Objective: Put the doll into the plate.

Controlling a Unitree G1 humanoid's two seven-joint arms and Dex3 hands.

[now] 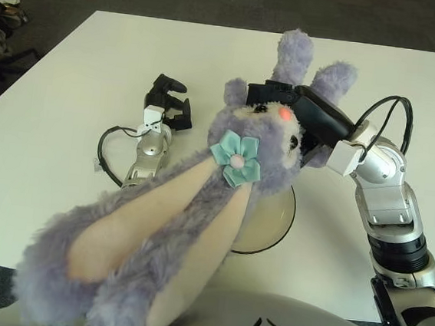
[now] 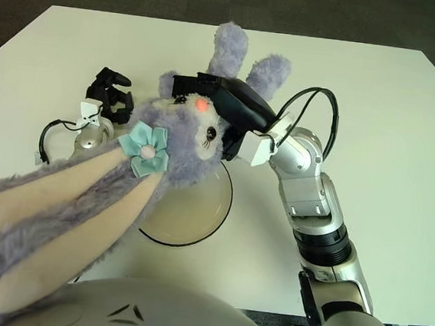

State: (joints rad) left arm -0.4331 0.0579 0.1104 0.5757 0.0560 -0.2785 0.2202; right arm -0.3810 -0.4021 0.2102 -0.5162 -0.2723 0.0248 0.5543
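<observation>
A: While the right hand (image 1: pixel 295 113) is gripping the doll (image 1: pixel 198 207) by the body, its dark fingers (image 2: pixel 202 84) are wrapping round it close to the face; the grip is reading as closed on the doll.

B: Where is the doll sitting relative to the plate (image 2: pixel 197 211)?

A: It is hanging over it, not in it; the head is hovering above the plate's far edge, and the two long ears are trailing down toward the camera, covering the plate's left side; whether the fur is touching the plate, I cannot tell. The pale blue flower (image 1: pixel 237 156) is showing at the base of one ear; two purple limbs are sticking up behind the hand.

B: And the plate itself?

A: It is lying flat on the white table (image 1: pixel 63 86), near the front edge; dark rim, pale inside.

B: The left hand (image 1: pixel 168 103)?

A: It is showing on the table to the left of the doll's head, well apart from the plate; fingers are curling loosely, holding nothing; a black cable (image 1: pixel 109 156) is looping beside its wrist.
</observation>
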